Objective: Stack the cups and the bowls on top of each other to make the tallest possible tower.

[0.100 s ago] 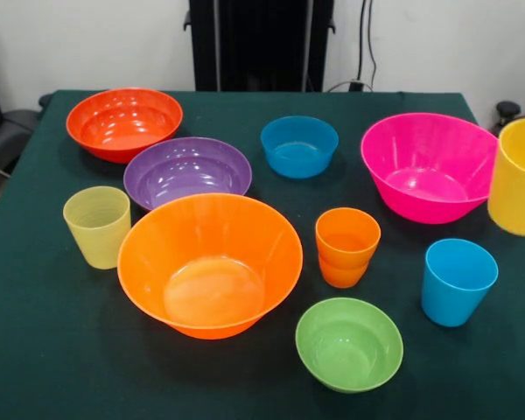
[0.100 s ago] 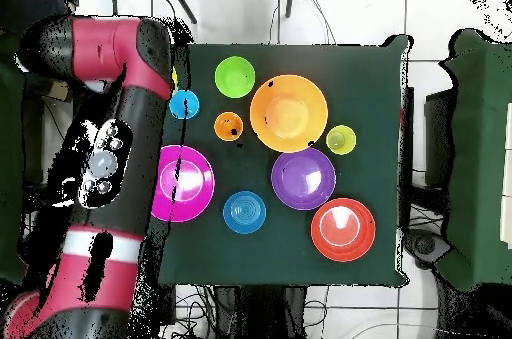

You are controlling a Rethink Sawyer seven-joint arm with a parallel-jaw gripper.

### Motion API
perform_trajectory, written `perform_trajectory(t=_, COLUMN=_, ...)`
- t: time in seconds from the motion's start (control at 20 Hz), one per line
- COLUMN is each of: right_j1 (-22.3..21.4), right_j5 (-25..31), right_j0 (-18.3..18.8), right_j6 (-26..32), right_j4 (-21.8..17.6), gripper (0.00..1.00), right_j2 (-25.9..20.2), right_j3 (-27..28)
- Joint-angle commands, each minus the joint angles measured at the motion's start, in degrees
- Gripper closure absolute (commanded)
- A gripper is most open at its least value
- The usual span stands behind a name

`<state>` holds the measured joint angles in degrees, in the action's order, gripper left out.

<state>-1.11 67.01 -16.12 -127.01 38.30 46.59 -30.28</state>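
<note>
Nothing is stacked: every vessel sits apart on the dark green tablecloth. The large orange plastic bowl stands near the front, the medium purple bowl just behind it and the red-orange bowl beyond. The hot pink large bowl sits to the right. My red and black arm hangs over the table's side; my claw, told to close, points down well above the table.

arm overlapping pink bowl, vessels unstacked
</note>
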Motion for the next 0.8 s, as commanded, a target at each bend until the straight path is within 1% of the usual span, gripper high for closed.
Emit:
perform_trajectory(t=0.05, right_j1=12.2, right_j5=12.3, right_j0=8.0, right_j6=-14.8, right_j4=20.4, gripper=1.0, right_j2=20.7, right_j3=29.4)
perform_trajectory(t=0.15, right_j1=13.1, right_j5=11.7, right_j0=10.2, right_j6=-14.2, right_j4=31.1, gripper=1.0, right_j2=31.7, right_j3=30.8)
perform_trajectory(t=0.25, right_j1=13.3, right_j5=11.1, right_j0=12.0, right_j6=-13.1, right_j4=43.2, gripper=1.0, right_j2=43.9, right_j3=31.3)
perform_trajectory(t=0.4, right_j1=12.6, right_j5=11.4, right_j0=14.0, right_j6=-10.7, right_j4=60.1, gripper=1.0, right_j2=60.6, right_j3=30.9)
perform_trajectory(t=0.5, right_j1=11.8, right_j5=12.4, right_j0=14.8, right_j6=-9.1, right_j4=70.2, gripper=1.0, right_j2=70.5, right_j3=30.4)
perform_trajectory(t=0.7, right_j1=9.5, right_j5=16.0, right_j0=16.1, right_j6=-6.3, right_j4=88.0, gripper=1.0, right_j2=87.9, right_j3=29.5)
perform_trajectory(t=0.8, right_j1=8.4, right_j5=17.6, right_j0=16.8, right_j6=-5.3, right_j4=96.0, gripper=1.0, right_j2=95.8, right_j3=29.0)
